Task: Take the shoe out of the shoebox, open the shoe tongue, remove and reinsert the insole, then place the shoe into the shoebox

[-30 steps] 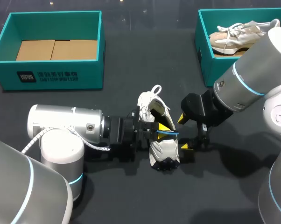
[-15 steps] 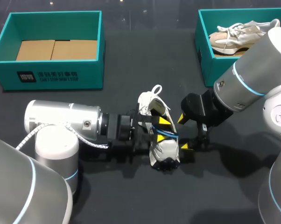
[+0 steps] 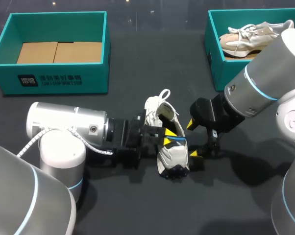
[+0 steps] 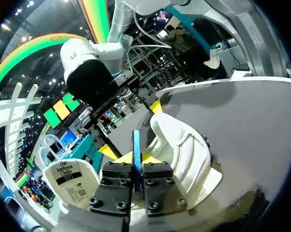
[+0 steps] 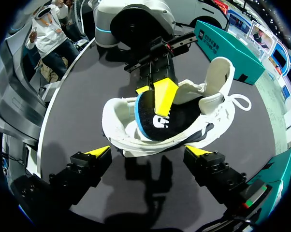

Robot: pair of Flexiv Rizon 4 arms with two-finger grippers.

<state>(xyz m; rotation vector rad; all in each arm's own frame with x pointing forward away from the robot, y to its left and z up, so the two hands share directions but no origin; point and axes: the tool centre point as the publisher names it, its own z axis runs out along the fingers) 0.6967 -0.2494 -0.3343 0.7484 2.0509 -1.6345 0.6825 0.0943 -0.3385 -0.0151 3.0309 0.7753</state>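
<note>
One white mesh sneaker point(image 3: 168, 156) lies at the head view's lower centre, well apart from the teal cardboard shoebox point(image 3: 59, 81) at upper left. Left wrist view: the left gripper point(image 4: 136, 157) pinches a blue-edged black insole point(image 4: 136, 141). Right wrist view: the right gripper point(image 5: 149, 151) stands spread wide, the sneaker just ahead.

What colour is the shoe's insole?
The foam insole is black with a blue edge, clearest in right wrist view.
</note>
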